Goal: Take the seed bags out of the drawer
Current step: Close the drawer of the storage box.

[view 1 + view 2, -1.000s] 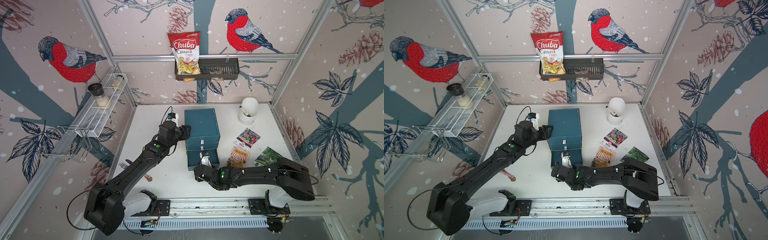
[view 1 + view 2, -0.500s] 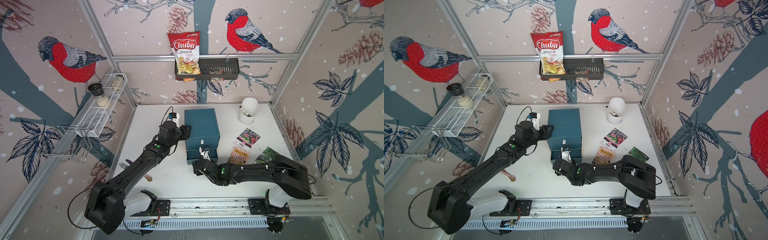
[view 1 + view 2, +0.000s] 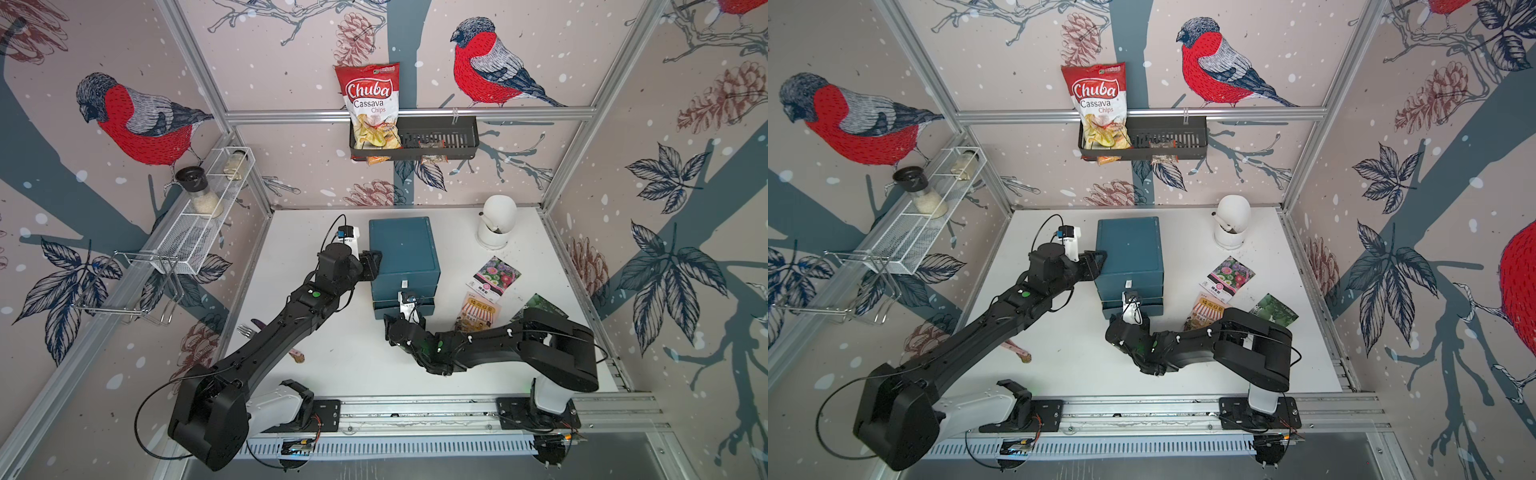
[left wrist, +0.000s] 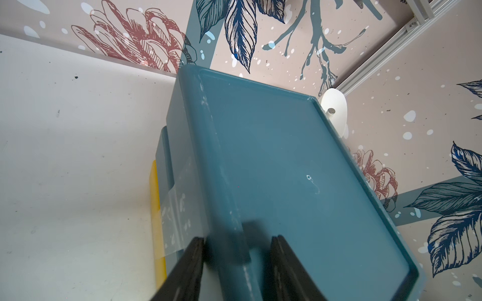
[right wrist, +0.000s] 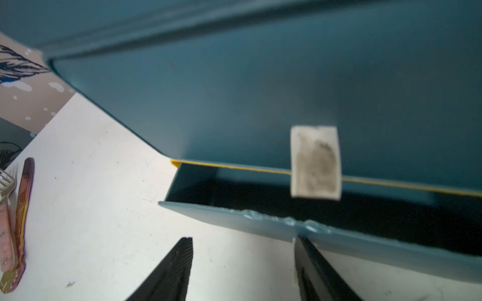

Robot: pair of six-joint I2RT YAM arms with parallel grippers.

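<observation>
Right of the right gripper [image 5: 243,238], beside that arm's forearm on the table [image 3: 345,361]: all three packets, outside the drawer [image 5: 365,245]. Pink-flower seed bag [image 3: 494,276] lies farthest ahead of the gripper. Orange shop seed bag [image 3: 478,313] is just behind it, edge to edge. Green seed bag [image 3: 1275,309] is farther right, partly hidden by the arm.

Drawer: lowest one of the teal cabinet [image 3: 403,245], straight ahead of the right gripper, standing a little way open. Inside is dark; contents cannot be told.

Right gripper: jaws wide apart, nothing between them. One fingertip [image 5: 307,255] is at the drawer front beside a white strip, contact not clear; the other is over bare table.

Left gripper [image 4: 237,238]: jaws partway apart, astride the raised rim along the cabinet's top left edge, one finger down the side wall, one over the top. Cannot tell whether the pads press the rim.

Left of the right gripper: fork [image 5: 7,179] and purple-handled utensil [image 5: 26,198]. Far ahead of both grippers: white cup [image 3: 496,224] at the table's back, and higher on the back wall a Chuba chips bag [image 3: 372,104] in a black basket [image 3: 453,135].
</observation>
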